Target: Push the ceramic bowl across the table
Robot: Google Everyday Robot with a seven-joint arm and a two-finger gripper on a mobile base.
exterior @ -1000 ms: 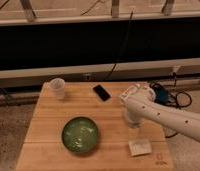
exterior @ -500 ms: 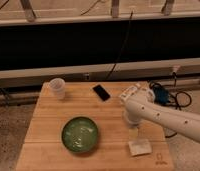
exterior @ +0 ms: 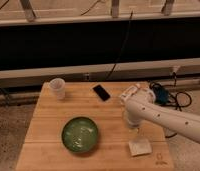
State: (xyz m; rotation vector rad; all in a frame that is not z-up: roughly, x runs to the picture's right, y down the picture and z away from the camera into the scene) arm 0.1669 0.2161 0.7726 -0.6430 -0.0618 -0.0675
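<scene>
**Presently logged: items as seen from my remote station**

Item 1, worktop (exterior: 43, 135): a rectangular light wood surface with plank grain. I read a small logo (exterior: 160, 161) at its near right corner.

Item 2, ceramic bowl (exterior: 80, 134): round, shallow and glossy dark green, with rings inside. It sits upright on the near half of the worktop, a little left of centre, and is the largest object there. Nothing touches it.

Item 3, end effector (exterior: 132, 123): it hangs at the tip of the white arm (exterior: 168, 119), which enters from the right edge and bends downward over the right half of the worktop. It is to the right of the ceramic bowl and clearly apart from it. I cannot tell how far it is open, and I see nothing held in it.

Item 4, pale square pad (exterior: 139, 147): it lies flat near the front right, just below the end effector.

Item 5, small whitish cup (exterior: 58, 88): it stands upright at the far left corner, well apart from the bowl.

Item 6, dark phone (exterior: 101, 92): it lies flat and skewed near the far edge, between the cup and the arm.

Item 7, dark cables (exterior: 168, 96): they lie off the worktop's far right corner, with a blue part among them.
</scene>
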